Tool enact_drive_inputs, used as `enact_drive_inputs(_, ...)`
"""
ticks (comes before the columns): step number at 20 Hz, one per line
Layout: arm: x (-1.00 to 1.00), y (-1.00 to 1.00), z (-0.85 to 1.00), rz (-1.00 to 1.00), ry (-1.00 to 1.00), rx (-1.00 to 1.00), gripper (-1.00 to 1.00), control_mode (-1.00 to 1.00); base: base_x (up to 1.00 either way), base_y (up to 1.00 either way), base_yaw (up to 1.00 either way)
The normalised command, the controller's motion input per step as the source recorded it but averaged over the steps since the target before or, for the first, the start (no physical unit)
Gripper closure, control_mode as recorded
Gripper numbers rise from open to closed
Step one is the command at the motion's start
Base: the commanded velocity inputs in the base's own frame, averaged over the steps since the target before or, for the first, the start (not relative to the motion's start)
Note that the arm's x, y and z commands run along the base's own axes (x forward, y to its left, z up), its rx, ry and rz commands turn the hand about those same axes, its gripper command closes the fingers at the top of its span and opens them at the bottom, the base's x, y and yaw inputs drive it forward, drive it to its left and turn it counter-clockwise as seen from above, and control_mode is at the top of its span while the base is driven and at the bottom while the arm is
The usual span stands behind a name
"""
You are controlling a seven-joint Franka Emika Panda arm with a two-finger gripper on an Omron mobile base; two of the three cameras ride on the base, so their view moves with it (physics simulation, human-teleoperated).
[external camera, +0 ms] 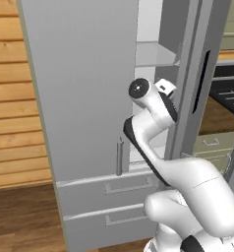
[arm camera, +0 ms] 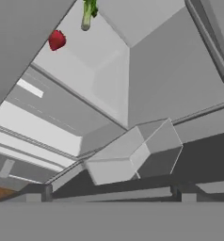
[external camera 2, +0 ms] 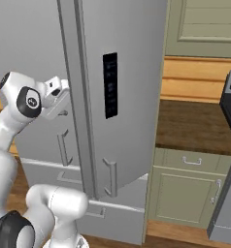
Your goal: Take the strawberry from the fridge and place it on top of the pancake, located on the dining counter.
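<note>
The fridge stands with its right door ajar and its left door shut, leaving a narrow gap between them, and the white arm reaches into that gap so that its wrist sits between the two door edges. From the hand view, the strawberry lies on a pale grey shelf inside, close to the shelf's front edge, and just beside it, a little apart, lies a thin green stalk that runs off the top of the view. Lower shelves show as pale bands stepping down below that one, and a boxy grey bin sits nearer the camera. The gripper is well short of the berry; its fingertips cannot be made out in any view, so I cannot tell whether it is open or closed. From the left base view, one shelf is visible high in the gap, and below the doors are two drawers with flat handles. A wood-plank wall flanks the fridge on the left over a dark wooden floor. From the right base view, a dark panel is set in the right door, and past it runs a brown worktop over sage-green cabinets. The gap is tight, with door edges close on both sides of the wrist.
</note>
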Motion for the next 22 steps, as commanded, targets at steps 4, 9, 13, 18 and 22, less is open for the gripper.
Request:
enact_drive_inputs(4,-0.38,-0.66,0.00,-0.01,-0.06,0.00,-1.00,-1.00,0.00,0.00,0.00)
enact_drive_inputs(9,-0.33,-0.85,0.00,-0.03,-0.07,0.00,-1.00,-1.00,0.00,0.00,0.00)
enact_drive_inputs(13,-0.04,-0.98,0.00,-0.06,0.00,0.00,-1.00,-1.00,0.00,0.00,0.00)
enact_drive_inputs(18,0.00,-0.99,0.00,-0.08,0.00,0.00,-1.00,-1.00,0.00,0.00,0.00)
enact_drive_inputs(22,0.00,-1.00,0.00,-0.07,0.00,0.01,-1.00,-1.00,0.00,0.00,0.00)
